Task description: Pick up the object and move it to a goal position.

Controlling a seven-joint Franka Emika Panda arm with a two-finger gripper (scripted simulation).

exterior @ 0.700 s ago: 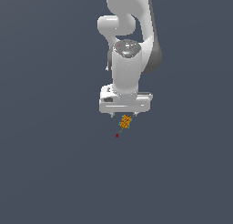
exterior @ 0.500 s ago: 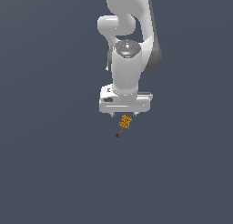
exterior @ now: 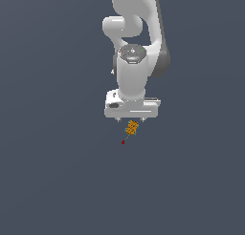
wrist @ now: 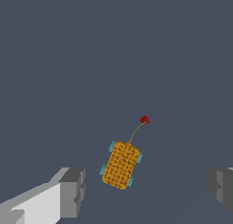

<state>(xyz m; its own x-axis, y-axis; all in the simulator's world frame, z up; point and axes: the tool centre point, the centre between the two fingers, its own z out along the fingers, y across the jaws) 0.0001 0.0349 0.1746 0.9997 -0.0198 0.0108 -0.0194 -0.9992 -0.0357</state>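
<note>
The object is a small orange-yellow block (exterior: pixel 132 128) with a dark grid pattern and teal bits, lying just below my white gripper (exterior: pixel 131 119) in the exterior view. In the wrist view the block (wrist: pixel 120 165) lies between my two grey fingertips (wrist: pixel 73 191), which stand far apart and touch nothing. The gripper (wrist: pixel 148 191) is open. The end of the object's string is a tiny dark-red tip (exterior: pixel 123 142) a little below and to the exterior view's left of the block; it also shows in the wrist view (wrist: pixel 144 120), joined to the block by a thin line.
A plain dark grey surface (exterior: pixel 57 172) fills both views. The white arm (exterior: pixel 136 43) rises above the gripper in the exterior view.
</note>
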